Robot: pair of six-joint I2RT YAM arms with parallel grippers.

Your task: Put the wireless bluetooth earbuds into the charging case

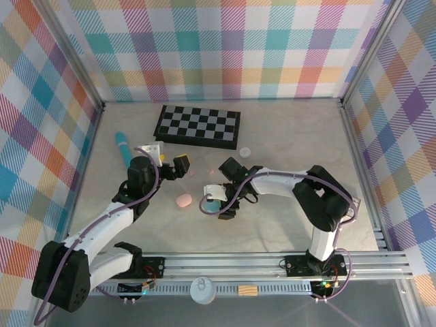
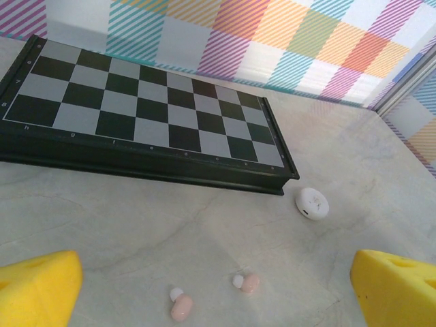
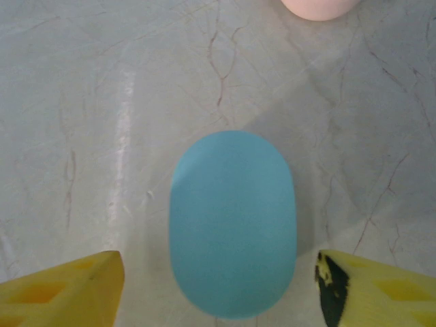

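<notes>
Right tool apart, straddling light-blue oval plastic case, seemingly to clamp it; left tool apart, hovering.

The right gripper is hovering over a light blue oval plastic case; a pale pink pebble-shaped case is lying at its nine o'clock (near, not touching).

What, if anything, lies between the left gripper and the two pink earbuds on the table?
Nothing visible does. The left gripper is open, and the pink earbuds lie on bare table just ahead of its fingers. The chessboard and the white case sit beyond them, not in the path.
</notes>
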